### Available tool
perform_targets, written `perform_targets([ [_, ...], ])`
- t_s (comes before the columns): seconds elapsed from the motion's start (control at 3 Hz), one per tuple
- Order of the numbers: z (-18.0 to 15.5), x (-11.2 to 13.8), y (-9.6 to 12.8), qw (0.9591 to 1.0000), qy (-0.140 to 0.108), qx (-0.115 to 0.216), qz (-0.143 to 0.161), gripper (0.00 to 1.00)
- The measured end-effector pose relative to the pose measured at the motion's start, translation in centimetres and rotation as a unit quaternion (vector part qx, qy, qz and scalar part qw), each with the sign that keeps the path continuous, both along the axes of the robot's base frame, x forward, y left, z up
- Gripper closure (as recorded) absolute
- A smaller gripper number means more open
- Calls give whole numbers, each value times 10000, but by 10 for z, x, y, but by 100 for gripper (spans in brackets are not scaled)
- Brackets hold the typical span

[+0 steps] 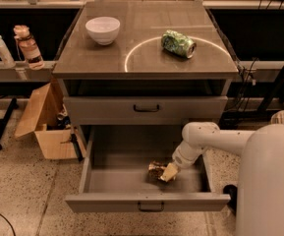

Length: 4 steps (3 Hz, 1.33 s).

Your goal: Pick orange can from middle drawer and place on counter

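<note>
The robot's white body (pixel 269 181) fills the nearest corner, at 4 o'clock of the view. Its arm (pixel 208 135) reaches from there toward 9 o'clock and bends down into the middle drawer (pixel 109 181). This drawer is pulled out wide, and its flat front panel with a small dark handle (pixel 150 208) is the part nearest to the camera.

On the grey tray inside lies the orange can (pixel 156 170), a little to the 3 o'clock side of the tray's middle. The gripper (pixel 169 171) is low in the drawer, at 3 o'clock of the can and touching it. Whether the gripper is closed on the can or open, I cannot tell.

Above the open drawer, the upper drawer (pixel 146 109) is closed. Farther back is the counter (pixel 107 60), with a thin white circle line (pixel 130 53) on it. A green can (pixel 178 44) lies on its side inside this circle, toward 1 o'clock of the counter. A white bowl (pixel 102 29) stands at 11 o'clock, outside the circle and well apart from the green can.

On the floor at 9 o'clock of the cabinet sits an open cardboard box (pixel 45 124). Behind it, a bottle (pixel 27 46) stands on a rail.
</note>
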<state>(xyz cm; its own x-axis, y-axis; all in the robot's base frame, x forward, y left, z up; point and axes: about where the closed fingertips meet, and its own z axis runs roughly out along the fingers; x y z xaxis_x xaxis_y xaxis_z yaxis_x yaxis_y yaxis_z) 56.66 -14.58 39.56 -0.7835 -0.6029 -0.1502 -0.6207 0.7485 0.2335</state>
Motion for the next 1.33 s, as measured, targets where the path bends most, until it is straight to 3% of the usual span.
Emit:
perform_targets([
  [0.33,40,-15,-1,9986,-115,279,444,100],
  [0.67,85,-30,-2,9926,-208,559,1061,100],
  [1.33,183,-33,3,9819,-706,459,1694,100],
])
